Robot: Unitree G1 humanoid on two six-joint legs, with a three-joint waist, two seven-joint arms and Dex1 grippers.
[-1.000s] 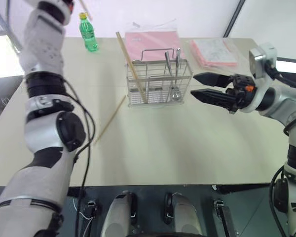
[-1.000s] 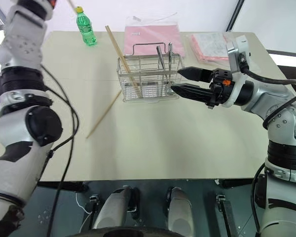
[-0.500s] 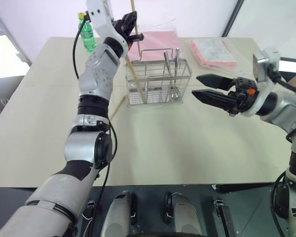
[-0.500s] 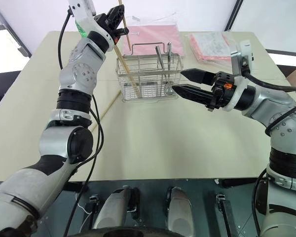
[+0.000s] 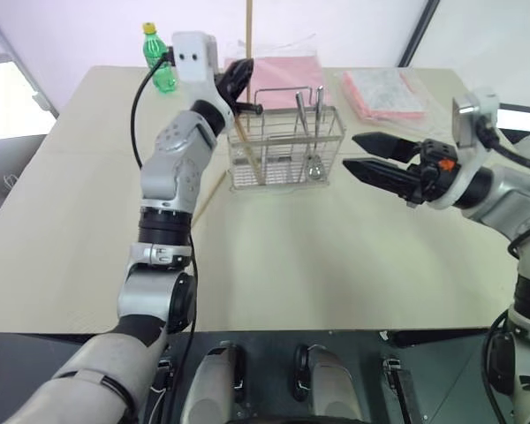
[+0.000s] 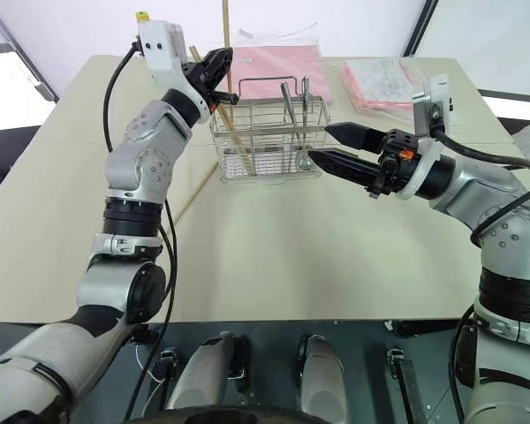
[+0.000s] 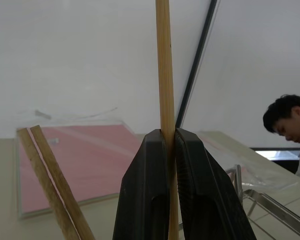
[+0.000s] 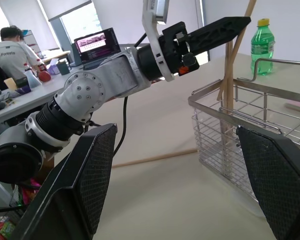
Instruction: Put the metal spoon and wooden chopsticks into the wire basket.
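My left gripper [image 5: 240, 81] hangs just above the near-left corner of the wire basket [image 5: 287, 168], shut on one wooden chopstick [image 5: 248, 31] that stands upright. In the left wrist view the fingers [image 7: 145, 190] pinch that chopstick [image 7: 163, 75]. Two more chopsticks lean inside the basket, and a fourth [image 6: 187, 199] lies flat on the table to the basket's left. The metal spoon [image 5: 317, 124] stands in the basket's right end beside another metal utensil. My right gripper [image 5: 351, 152] hovers open to the right of the basket, holding nothing.
A green bottle [image 5: 160, 64] stands at the table's far left. Two pink plastic-wrapped packets [image 5: 278, 75] [image 5: 384, 93] lie behind the basket. A person [image 7: 290, 125] sits beyond the table, and others work at desks [image 8: 12, 50] in the background.
My left arm has swung down and to the right with the chopstick, from high at the far left to just above the basket. The right gripper has stayed put.
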